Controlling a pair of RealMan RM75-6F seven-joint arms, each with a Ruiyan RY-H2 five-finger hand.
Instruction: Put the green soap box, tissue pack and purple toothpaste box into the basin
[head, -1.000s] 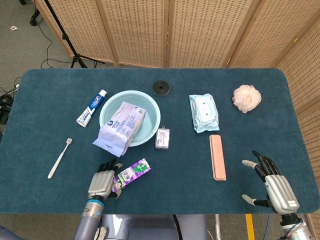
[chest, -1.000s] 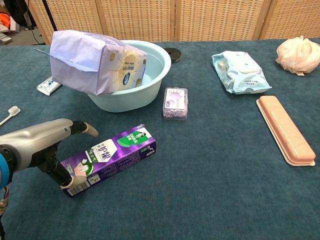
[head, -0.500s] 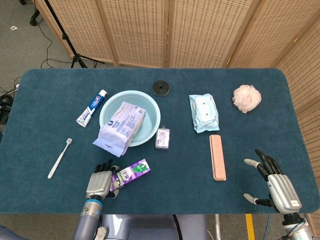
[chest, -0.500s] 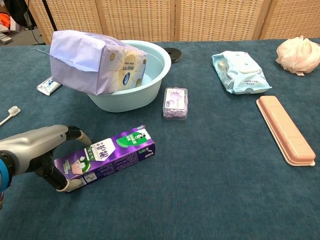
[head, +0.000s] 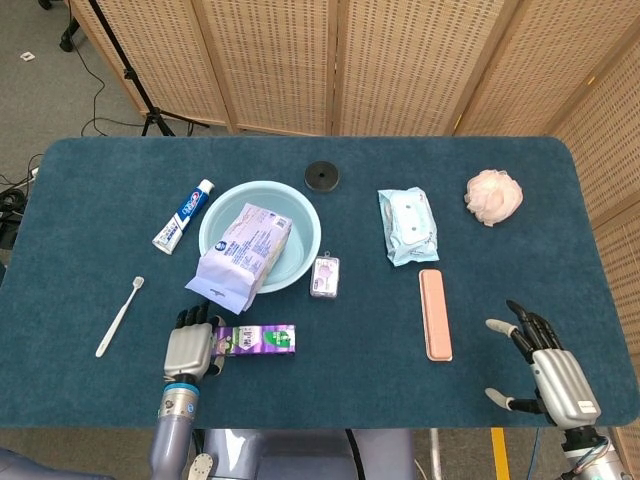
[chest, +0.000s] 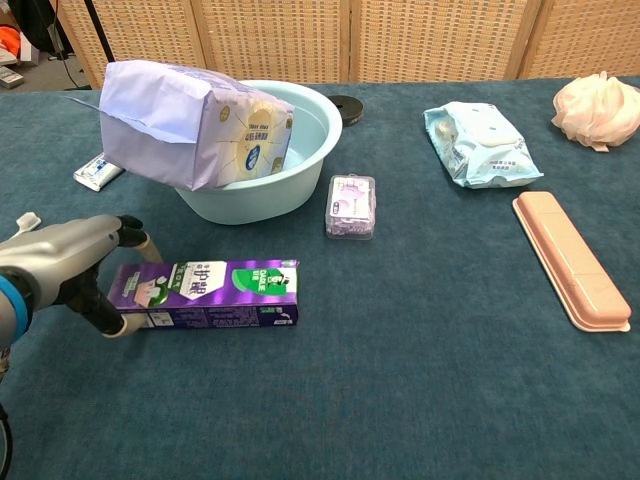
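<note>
The purple toothpaste box (head: 258, 340) (chest: 215, 293) is level, parallel to the table's front edge, just in front of the light-blue basin (head: 305, 215) (chest: 310, 110). My left hand (head: 190, 347) (chest: 65, 268) grips the box's left end, fingers at the back and thumb at the front. A lavender tissue pack (head: 243, 255) (chest: 180, 125) leans in the basin, sticking out over its front-left rim. My right hand (head: 547, 368) is at the front right with fingers spread and nothing in it; the chest view does not show it.
A small clear case (head: 325, 277) (chest: 351, 205) sits right of the basin. Further right are a pale-blue wipes pack (head: 407, 226), a pink case (head: 435, 314) and a pink bath puff (head: 493, 196). A toothpaste tube (head: 183, 216), toothbrush (head: 120, 316) and black disc (head: 321, 175) also lie around the basin.
The toothpaste box has swung from slanted to parallel with the front edge. My left hand has shifted left and away from the front edge with it. The right hand has hardly moved.
</note>
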